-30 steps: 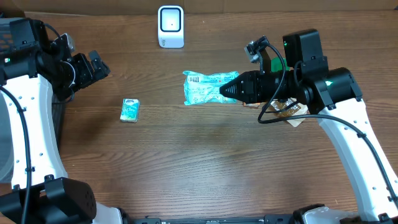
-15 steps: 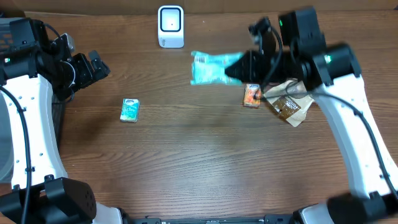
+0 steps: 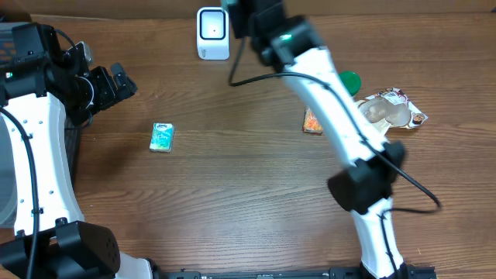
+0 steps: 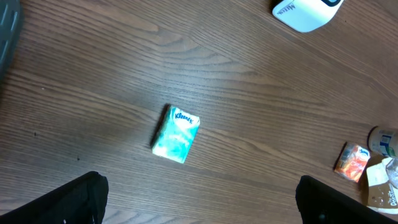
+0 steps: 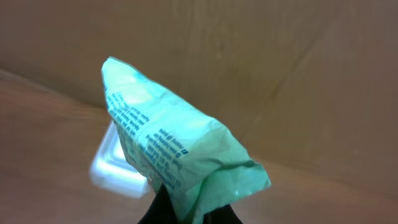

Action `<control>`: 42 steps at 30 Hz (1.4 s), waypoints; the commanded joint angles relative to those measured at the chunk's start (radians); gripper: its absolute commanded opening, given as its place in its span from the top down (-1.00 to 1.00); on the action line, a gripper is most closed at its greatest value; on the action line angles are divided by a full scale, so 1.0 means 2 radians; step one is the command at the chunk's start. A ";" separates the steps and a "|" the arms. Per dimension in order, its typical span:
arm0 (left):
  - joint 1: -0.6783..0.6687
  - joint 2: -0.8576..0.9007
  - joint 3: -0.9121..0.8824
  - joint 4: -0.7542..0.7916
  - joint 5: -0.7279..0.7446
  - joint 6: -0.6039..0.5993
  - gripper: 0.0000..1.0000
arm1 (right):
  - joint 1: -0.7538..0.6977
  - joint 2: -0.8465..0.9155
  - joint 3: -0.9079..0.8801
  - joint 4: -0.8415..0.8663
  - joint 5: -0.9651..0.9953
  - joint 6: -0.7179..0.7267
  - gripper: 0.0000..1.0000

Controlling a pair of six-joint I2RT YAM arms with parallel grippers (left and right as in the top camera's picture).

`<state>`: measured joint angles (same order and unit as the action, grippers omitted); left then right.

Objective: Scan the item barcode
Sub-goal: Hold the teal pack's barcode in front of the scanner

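My right gripper (image 5: 189, 210) is shut on one end of a mint-green packet (image 5: 166, 140) with blue print, held up in the air. Right behind and below the packet stands the white scanner (image 5: 115, 169), blurred. In the overhead view the right arm (image 3: 310, 70) reaches to the top edge beside the scanner (image 3: 212, 32); packet and jaws are hidden there. My left gripper (image 4: 202, 208) is open and holds nothing. It hovers at the left (image 3: 116, 81), above a small teal tissue pack (image 4: 176, 134).
The tissue pack (image 3: 162, 137) lies left of centre. A small orange pack (image 3: 313, 121), a green lid (image 3: 349, 80) and a crinkled clear packet (image 3: 391, 110) lie at the right. A grey bin (image 4: 7, 28) stands at the left edge.
The right arm has swung up and to the left from mid-table to the scanner, carrying the green packet. The left arm has not moved.
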<state>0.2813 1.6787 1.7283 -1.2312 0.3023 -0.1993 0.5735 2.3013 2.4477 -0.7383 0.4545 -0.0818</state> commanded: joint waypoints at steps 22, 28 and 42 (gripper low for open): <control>-0.003 0.001 0.001 0.001 0.001 0.006 -0.99 | 0.019 0.153 0.006 0.257 0.093 -0.476 0.92; -0.003 0.001 0.001 0.001 0.001 0.006 -0.99 | 0.019 0.154 0.006 0.268 0.088 -0.493 0.92; -0.003 0.001 0.001 0.001 0.001 0.006 -0.99 | 0.024 0.158 0.006 0.280 0.081 -0.527 0.92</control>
<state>0.2813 1.6787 1.7283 -1.2312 0.3023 -0.1993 0.6155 2.6137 2.4458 -0.1989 0.5991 -1.1240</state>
